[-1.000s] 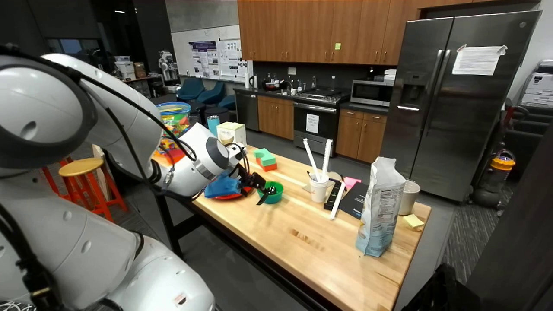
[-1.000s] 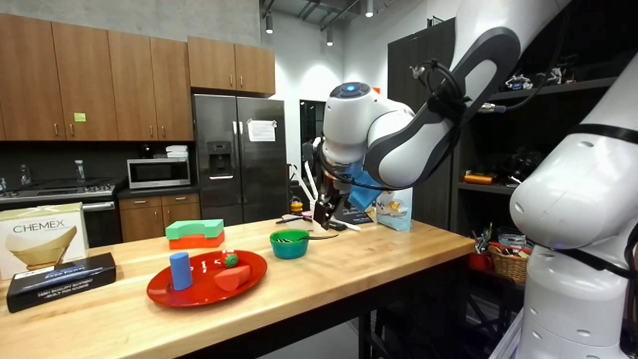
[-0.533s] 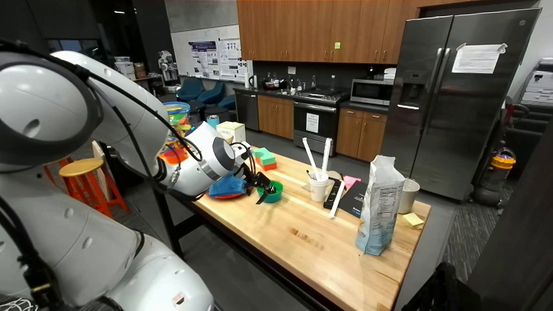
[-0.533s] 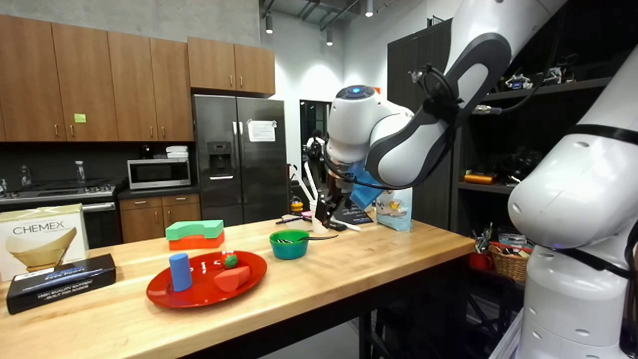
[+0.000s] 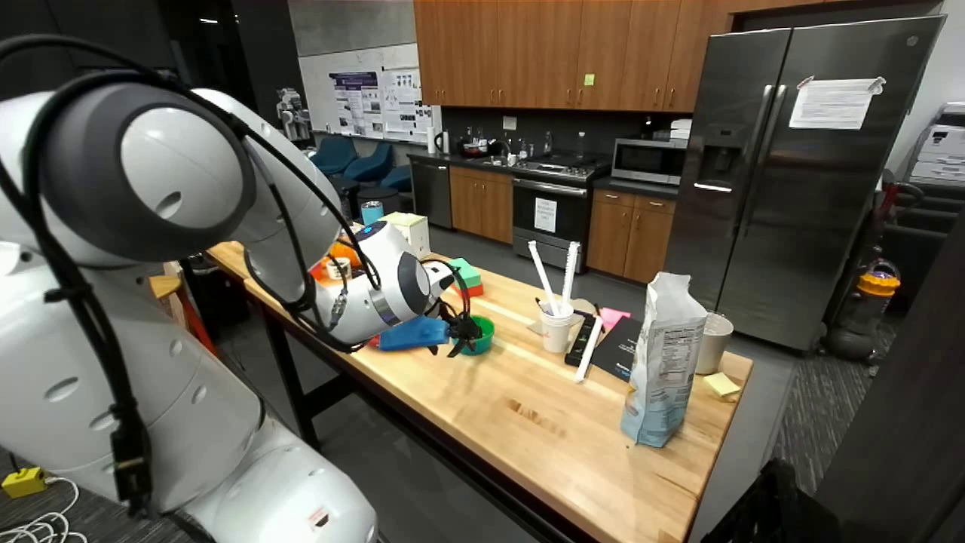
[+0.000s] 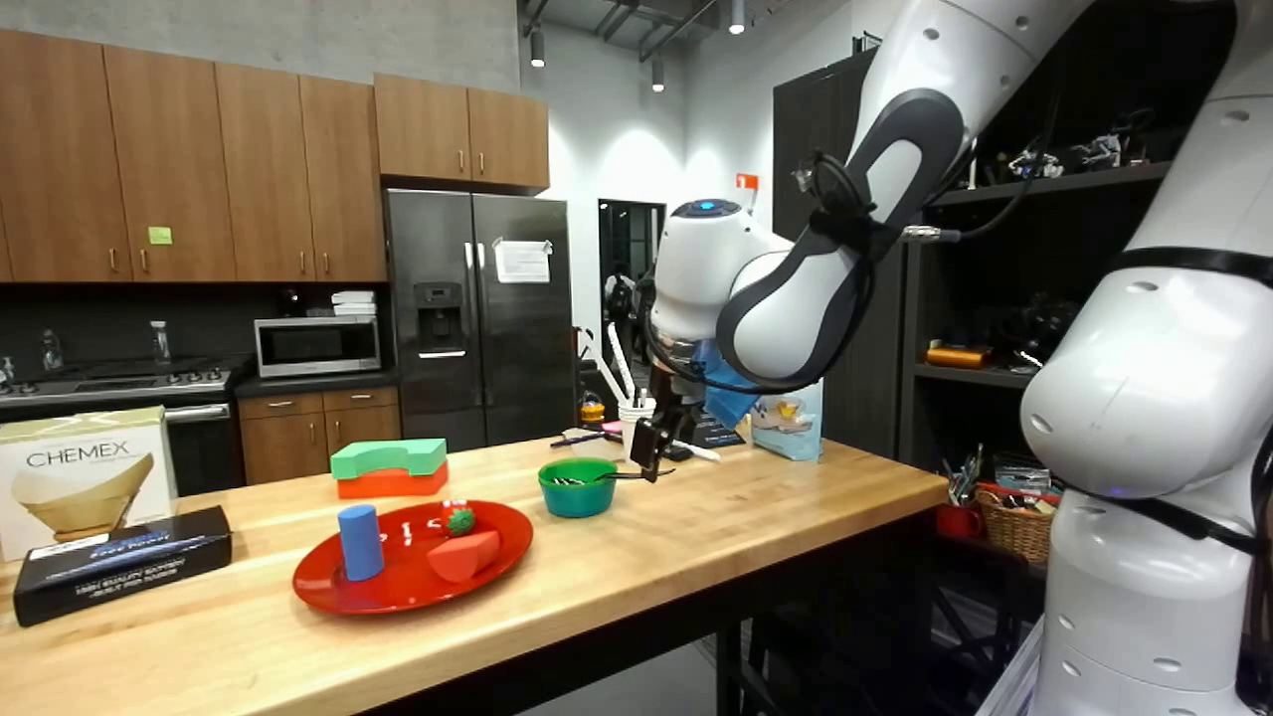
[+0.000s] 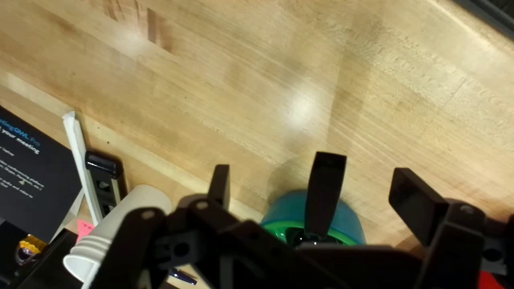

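Observation:
My gripper (image 7: 311,168) stands open above the table, its two fingers wide apart on either side of a black utensil handle (image 7: 326,188). Nothing is gripped; the handle shows in the gap, apart from both fingers. The utensil leans in a small green-blue bowl (image 6: 577,494), its handle sticking out over the rim. Its head in the bowl is partly hidden by the gripper in the wrist view. In an exterior view the gripper (image 6: 651,447) appears beside the bowl at handle height; elsewhere the bowl (image 5: 484,336) is partly behind the gripper.
A red plate (image 6: 398,589) bears a blue cylinder (image 6: 360,542), a strawberry (image 6: 459,519) and a red block (image 6: 464,557). Green and red blocks (image 6: 390,467) sit behind. White cups with straws (image 5: 556,333), a black card (image 5: 620,348) and a tall bag (image 5: 663,366) stand farther along.
The gripper has come down a little toward the utensil handle, and the arm's elbow has swung over. Its fingers have stayed open. The bowl and utensil look unmoved.

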Motion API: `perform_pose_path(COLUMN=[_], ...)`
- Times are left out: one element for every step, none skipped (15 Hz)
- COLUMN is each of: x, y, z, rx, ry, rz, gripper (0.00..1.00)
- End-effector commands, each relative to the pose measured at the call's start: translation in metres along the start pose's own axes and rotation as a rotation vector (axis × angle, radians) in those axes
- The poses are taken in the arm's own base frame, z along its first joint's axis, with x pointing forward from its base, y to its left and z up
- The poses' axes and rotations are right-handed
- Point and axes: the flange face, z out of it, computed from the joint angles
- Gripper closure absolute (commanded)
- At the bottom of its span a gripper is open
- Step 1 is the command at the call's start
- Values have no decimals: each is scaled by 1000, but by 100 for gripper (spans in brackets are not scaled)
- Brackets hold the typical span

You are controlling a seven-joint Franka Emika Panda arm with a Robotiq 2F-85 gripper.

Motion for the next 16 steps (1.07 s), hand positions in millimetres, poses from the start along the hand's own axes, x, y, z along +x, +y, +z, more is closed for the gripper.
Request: perform_pose_path(x=[14,16,19,21,23,25,26,26,26,25,24,24,24,24,23,22], y=[9,10,11,11,10,8,8,8,6,5,5,5,7,8,7,9], z=[1,-1,-2,-1,1,3,7,11,16,23,27,29,31,29,28,29], rx=[13,13,16,35,60,86,101,116,134,149,162,173,175,176,176,171], ry=[47,75,97,122,147,167,176,175,163,148,124,107,86,70,52,37], rz=[-97,-129,-158,-191,-211,-231,-250,-268,-284,-298,-313,-324,-339,-352,-363,-374], gripper=[0,0,0,0,0,0,0,0,0,0,0,0,0,0,0,0])
